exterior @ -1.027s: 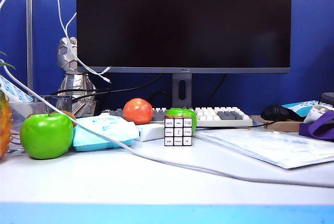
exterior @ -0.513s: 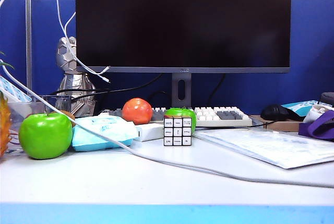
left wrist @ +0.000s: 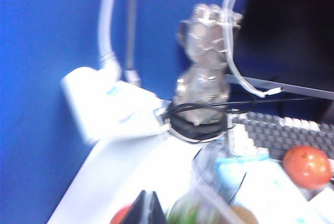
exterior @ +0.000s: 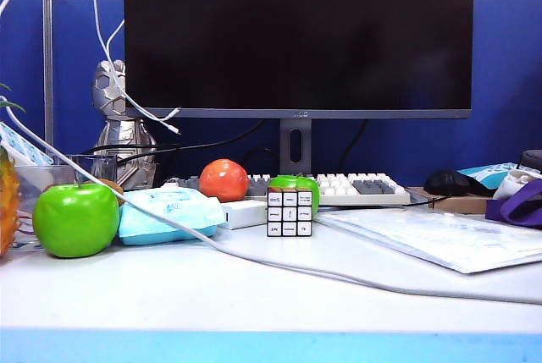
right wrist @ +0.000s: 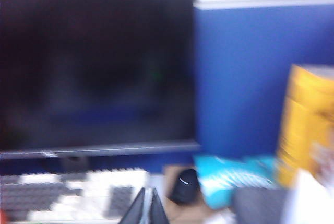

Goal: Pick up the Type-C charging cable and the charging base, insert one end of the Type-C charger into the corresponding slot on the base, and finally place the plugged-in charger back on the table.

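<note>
- White and glossy, the small rectangular charging base point(exterior: 243, 213) lies on the broad white table point(exterior: 254, 295) just left of the black-and-white puzzle cube point(exterior: 289, 211), partly hidden behind the light-blue soft wipes pack point(exterior: 165, 213).
- In the exterior view, the thin white Type-C charging cable point(exterior: 114, 75) hangs in a loop at far left, in front of the silver faceted figurine point(exterior: 121, 130); one small plug end dangles below the edge of the black monitor point(exterior: 296, 33). Its other end cannot be traced.
- A thicker greyish-white cord point(exterior: 279, 266) runs across the near table; it is not the task cable.
- Left gripper point(left wrist: 147, 208): visible only as dark fingertips in the left wrist view, jaws pressed together, nothing between them. It is raised well short of the figurine, pointing forward towards it.
- Right gripper point(right wrist: 146, 207): dark fingertips closed together and empty, raised high, well short of the white-and-grey keyboard point(right wrist: 73, 195) and the black mouse point(right wrist: 183, 186). This view is blurred.
- Neither gripper appears in the exterior view.
- Handling judgement, base: light, rigid and probably slippery; grip it across its two broad flat faces, leaving the port face clear.
- Handling judgement, cable: limp and light; grasp just behind the plug housing so the connector stays stiff and aligned for insertion.
- No task object is yet held.
</note>
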